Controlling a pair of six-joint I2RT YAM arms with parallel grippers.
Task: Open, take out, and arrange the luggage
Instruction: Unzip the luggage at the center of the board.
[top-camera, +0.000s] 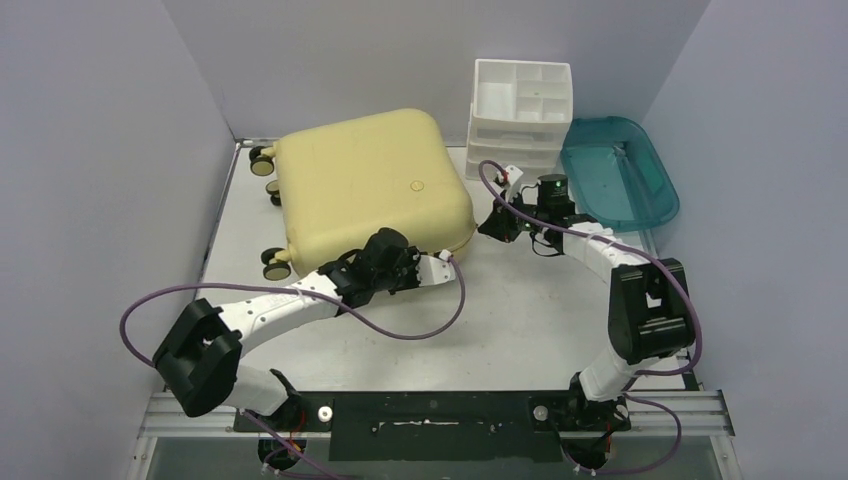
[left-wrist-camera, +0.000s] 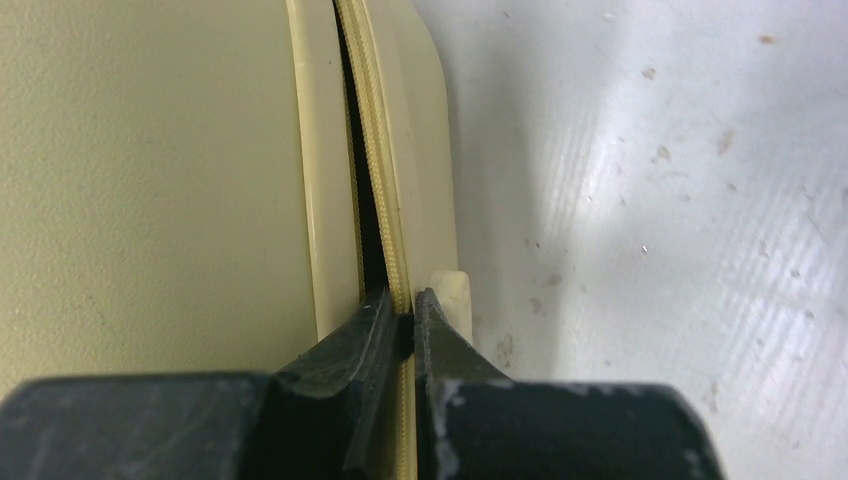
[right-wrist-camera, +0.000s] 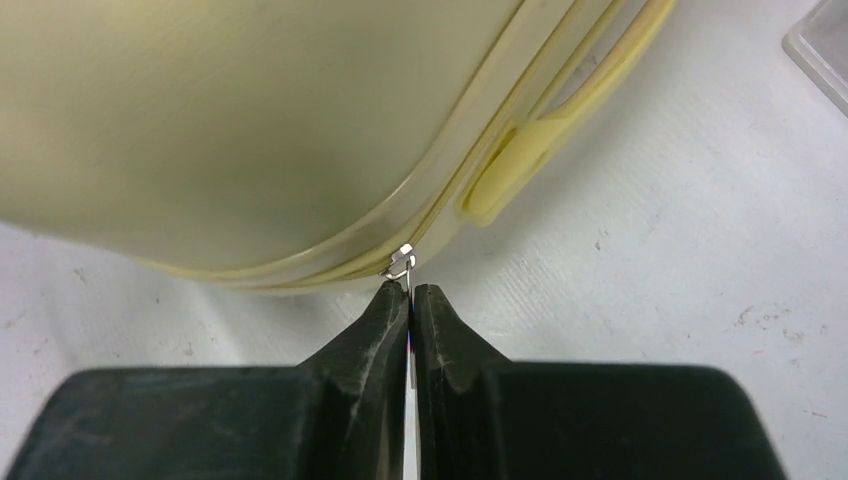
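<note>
The pale-yellow luggage (top-camera: 365, 185) lies flat at the back left of the table, wheels (top-camera: 262, 157) to the left. Its seam (left-wrist-camera: 372, 200) gapes a little and shows dark inside. My left gripper (left-wrist-camera: 405, 318) is shut on the zipper band at the luggage's front edge, one finger in the gap and one outside; from above, the left gripper (top-camera: 398, 252) sits at that front edge. My right gripper (right-wrist-camera: 410, 297) is shut on the small metal zipper pull (right-wrist-camera: 400, 262) at the luggage's rounded front-right corner. In the top view the right gripper (top-camera: 484, 226) is next to that corner.
A white drawer organizer (top-camera: 520, 115) stands behind the luggage's right side. A teal plastic tray (top-camera: 620, 170) leans at the back right. The luggage's side handle (right-wrist-camera: 520, 160) and a small foot (left-wrist-camera: 455, 295) stick out from the shell. Grey walls enclose the table.
</note>
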